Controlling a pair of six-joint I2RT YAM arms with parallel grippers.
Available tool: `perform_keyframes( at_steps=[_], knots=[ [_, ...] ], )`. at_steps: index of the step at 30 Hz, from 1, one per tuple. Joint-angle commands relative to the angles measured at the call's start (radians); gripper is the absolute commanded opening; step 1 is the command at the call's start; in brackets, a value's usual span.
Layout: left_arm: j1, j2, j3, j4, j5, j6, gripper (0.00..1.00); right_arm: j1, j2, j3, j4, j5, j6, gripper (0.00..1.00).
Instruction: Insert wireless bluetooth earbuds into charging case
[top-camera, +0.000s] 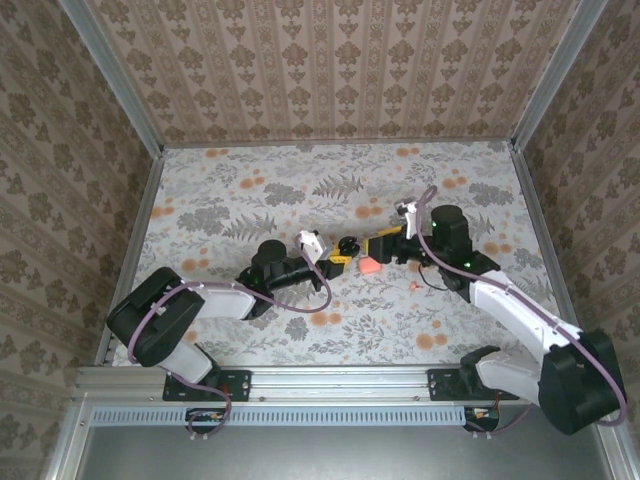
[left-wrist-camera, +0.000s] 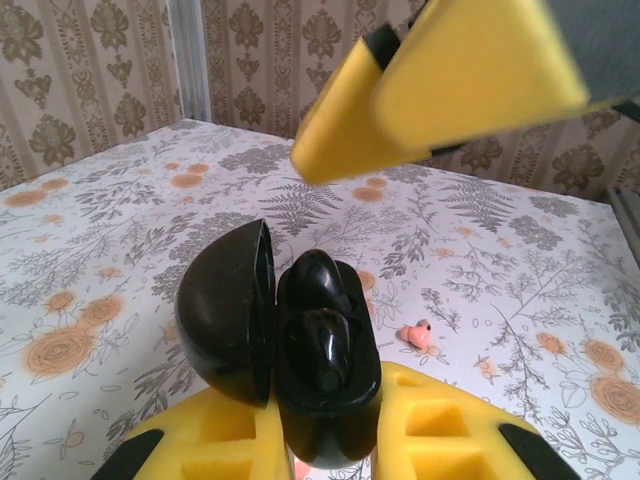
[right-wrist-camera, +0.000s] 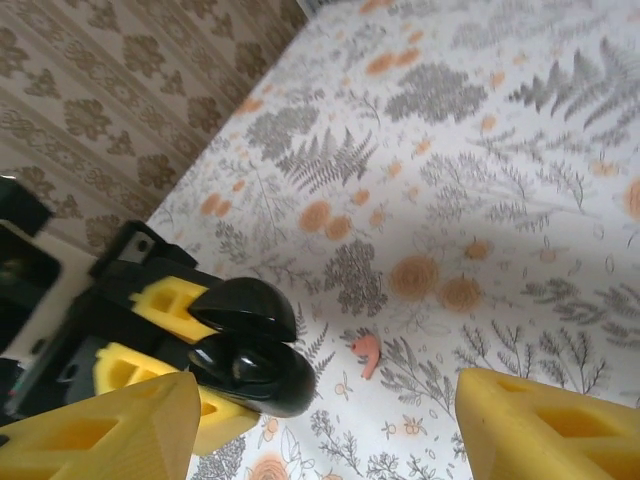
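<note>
1. The floral table (top-camera: 300, 190) is spreading across the middle of the top view and carrying everything.
2. My left jaws (top-camera: 343, 252) are reaching from the lower left to the centre of the top view. They are clenching the charging case (top-camera: 349, 246) between their yellow pads at the bottom edge of the left wrist view (left-wrist-camera: 320, 445).
3. My right jaws (top-camera: 383, 243) are hanging just right of centre, released and gripping nothing. Their fingers are standing wide apart in the bottom corners of the right wrist view (right-wrist-camera: 330, 420).
4. The charging case (left-wrist-camera: 325, 350), glossy black, is sitting with its lid swung open at the lower left of the right wrist view (right-wrist-camera: 245, 350).
5. A salmon-pink piece (top-camera: 368, 266) is lying on the table just lower right of the case, and I cannot tell what it is.
6. One small pink earbud (left-wrist-camera: 415, 333) is lying on the table right of the case, apart from it (right-wrist-camera: 367, 350).
</note>
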Motion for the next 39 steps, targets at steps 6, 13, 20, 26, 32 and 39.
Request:
perform_keyframes(
  at_steps=[6,13,20,26,32,39],
  knots=[
    [0.001,-0.046,0.014,-0.041,0.139,0.056,0.14,-0.035,-0.208,-0.107,0.110,-0.077,-0.112,0.82],
    [-0.002,-0.078,0.047,-0.160,0.258,0.108,0.14,-0.039,-0.250,-0.114,0.070,-0.225,-0.253,0.87],
    [-0.017,-0.115,0.039,-0.203,0.306,0.198,0.14,-0.038,-0.252,-0.184,0.115,-0.353,-0.480,0.83],
    [-0.030,-0.131,0.061,-0.275,0.315,0.241,0.13,-0.035,-0.205,-0.145,-0.007,-0.393,-0.603,0.81],
    [-0.041,-0.135,0.070,-0.293,0.310,0.254,0.13,-0.007,-0.102,-0.085,-0.110,-0.436,-0.697,0.79],
    [-0.045,-0.143,0.071,-0.303,0.287,0.261,0.13,0.028,0.003,-0.030,-0.158,-0.492,-0.758,0.76]
  ],
)
